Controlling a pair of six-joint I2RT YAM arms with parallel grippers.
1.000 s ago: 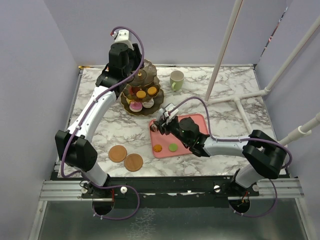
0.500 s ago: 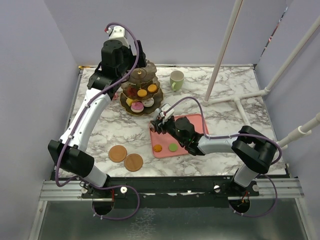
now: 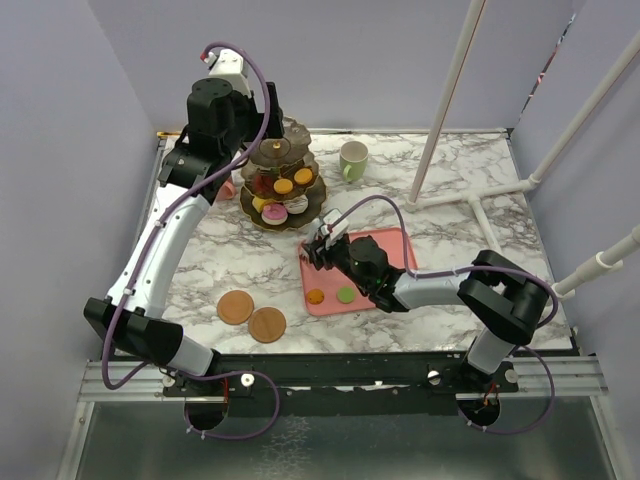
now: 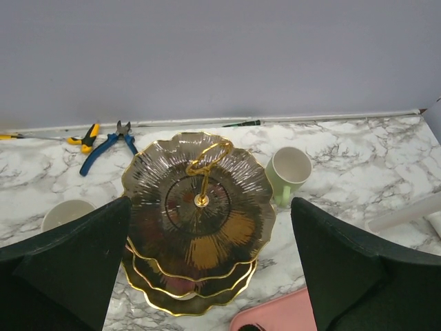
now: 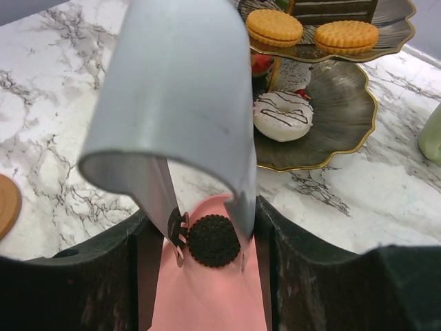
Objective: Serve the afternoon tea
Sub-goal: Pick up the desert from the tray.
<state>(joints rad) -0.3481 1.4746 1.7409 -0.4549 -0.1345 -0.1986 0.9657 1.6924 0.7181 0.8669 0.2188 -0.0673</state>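
Right gripper (image 5: 210,245) brackets round dark sandwich cookie (image 5: 214,238) on flat pink tray (image 5: 207,303); grip uncertain. Centre jaws before closing. Left gripper (image 4: 210,207) gapes wide, empty.

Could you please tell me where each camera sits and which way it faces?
Top external: above, behind the arm bases, looking down on the table; both arms show.
Left wrist: high over the three-tier stand, looking down on its gold ring; open left gripper frames it.
Right wrist: low over the pink tray, facing the stand; right gripper straddles a dark cookie.
Shared: the stand, in all three.
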